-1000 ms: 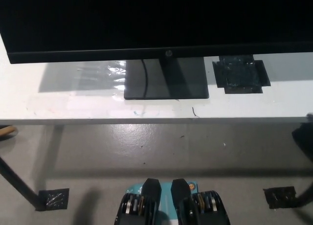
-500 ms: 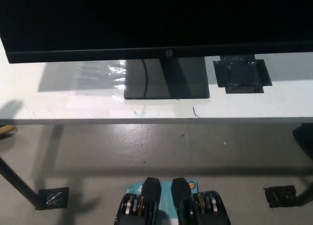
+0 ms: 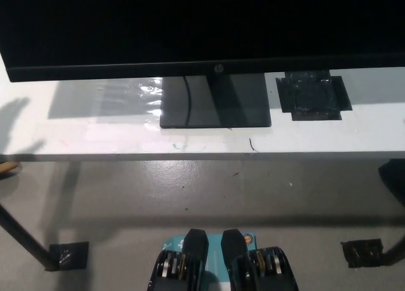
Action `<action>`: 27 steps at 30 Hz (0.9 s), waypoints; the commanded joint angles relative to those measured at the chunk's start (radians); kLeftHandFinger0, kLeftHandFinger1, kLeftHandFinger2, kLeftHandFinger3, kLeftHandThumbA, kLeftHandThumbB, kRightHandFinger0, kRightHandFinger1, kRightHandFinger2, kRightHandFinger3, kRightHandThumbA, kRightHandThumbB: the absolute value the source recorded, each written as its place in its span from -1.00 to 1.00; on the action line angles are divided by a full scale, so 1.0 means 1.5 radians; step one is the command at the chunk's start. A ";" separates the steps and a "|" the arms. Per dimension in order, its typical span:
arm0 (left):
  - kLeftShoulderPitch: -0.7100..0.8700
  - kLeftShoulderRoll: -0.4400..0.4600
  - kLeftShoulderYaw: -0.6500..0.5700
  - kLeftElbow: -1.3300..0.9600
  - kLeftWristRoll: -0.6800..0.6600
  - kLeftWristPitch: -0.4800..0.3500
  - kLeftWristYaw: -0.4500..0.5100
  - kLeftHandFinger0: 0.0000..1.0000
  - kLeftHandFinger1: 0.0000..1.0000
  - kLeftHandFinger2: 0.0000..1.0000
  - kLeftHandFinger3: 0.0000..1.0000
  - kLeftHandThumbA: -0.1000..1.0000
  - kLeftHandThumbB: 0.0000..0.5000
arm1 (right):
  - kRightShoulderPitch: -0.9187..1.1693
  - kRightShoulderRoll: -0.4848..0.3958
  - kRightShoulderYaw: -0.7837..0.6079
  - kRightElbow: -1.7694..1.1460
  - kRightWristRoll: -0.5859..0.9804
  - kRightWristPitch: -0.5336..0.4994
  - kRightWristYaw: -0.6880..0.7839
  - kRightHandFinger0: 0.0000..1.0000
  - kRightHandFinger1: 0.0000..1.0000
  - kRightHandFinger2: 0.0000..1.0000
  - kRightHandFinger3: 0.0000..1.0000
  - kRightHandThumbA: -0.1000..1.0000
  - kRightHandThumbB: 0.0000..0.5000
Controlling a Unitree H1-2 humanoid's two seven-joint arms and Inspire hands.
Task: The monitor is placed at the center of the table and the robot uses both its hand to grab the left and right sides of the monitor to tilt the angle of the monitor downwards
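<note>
White flat surface (image 3: 95,136) is carrying the wide black flat-screen monitor (image 3: 202,25), neither robot hand showing, and a blind grab risks shoving it.

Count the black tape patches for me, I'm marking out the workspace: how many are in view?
3. One large tape patch on the white table, right of the monitor stand; one on the floor lower left; one lower right. Others may be hidden behind the monitor.

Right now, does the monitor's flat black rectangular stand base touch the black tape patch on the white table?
Apart. The head view shows a bare white strip between stand base and tape patch.
</note>
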 commanded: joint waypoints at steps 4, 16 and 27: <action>-0.063 0.046 -0.015 0.038 0.001 0.011 -0.039 1.00 1.00 1.00 1.00 1.00 0.90 | -0.113 -0.040 0.001 0.051 0.062 0.104 0.123 1.00 1.00 1.00 1.00 1.00 0.43; -0.071 0.041 -0.026 0.043 0.008 0.005 -0.048 1.00 1.00 1.00 1.00 1.00 0.77 | -0.259 -0.029 0.020 0.305 0.028 0.080 0.182 1.00 1.00 1.00 1.00 1.00 0.39; -0.063 0.048 -0.014 0.036 0.003 0.009 -0.055 1.00 1.00 1.00 1.00 1.00 0.71 | -0.321 -0.007 0.050 0.471 -0.013 0.002 0.194 1.00 1.00 1.00 1.00 1.00 0.45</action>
